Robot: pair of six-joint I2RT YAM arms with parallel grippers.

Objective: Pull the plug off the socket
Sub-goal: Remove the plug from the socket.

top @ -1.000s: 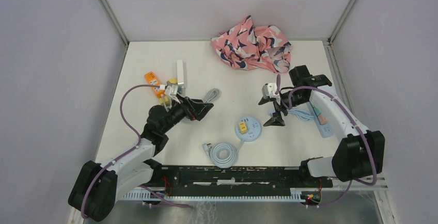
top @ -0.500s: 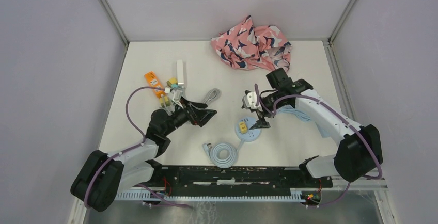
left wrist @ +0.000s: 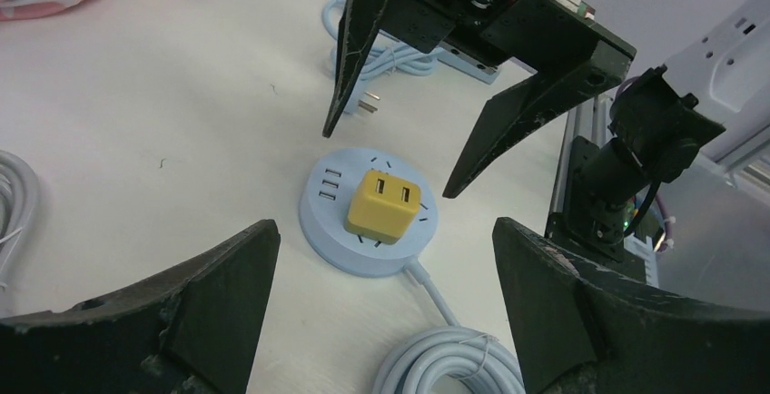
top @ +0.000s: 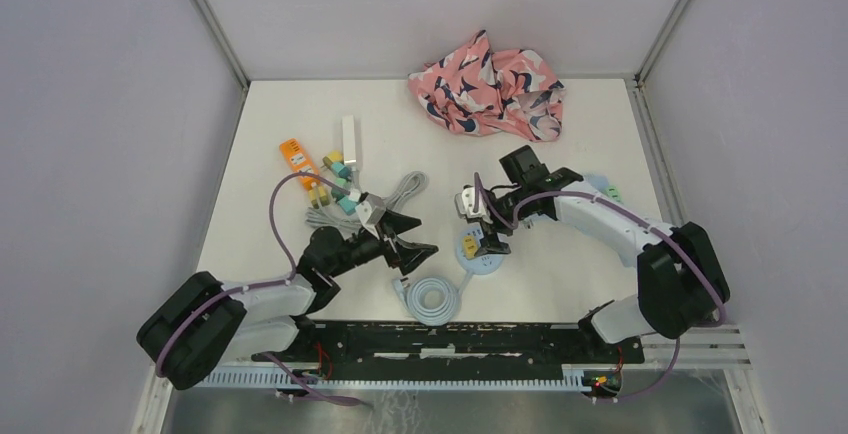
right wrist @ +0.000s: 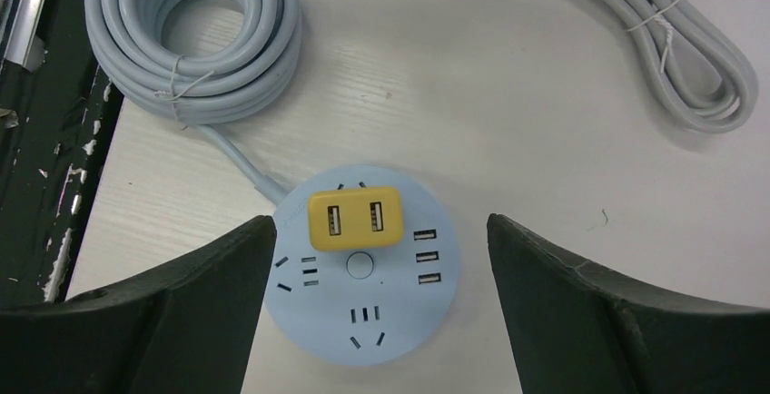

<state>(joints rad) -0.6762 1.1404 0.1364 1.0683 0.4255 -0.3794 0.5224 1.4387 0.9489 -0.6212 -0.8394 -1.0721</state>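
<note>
**A:** Where are we now?
**B:** On the worktop [top: 280, 114] sits the round blue socket [right wrist: 363, 330], the yellow plug [right wrist: 356, 218] in it. Our right pincer [left wrist: 389, 162] hangs open over the plug, our left pincer [top: 425, 236] open beside.
**A:** Next?
**B:** We think: go down, squeeze, pull up.

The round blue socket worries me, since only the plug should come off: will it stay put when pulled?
Probably not: the socket looks a low, light plastic disc lying loose, so it may lift with the yellow plug unless held down. Its flat shape should not roll or tip; the coiled cable might drag.
</note>
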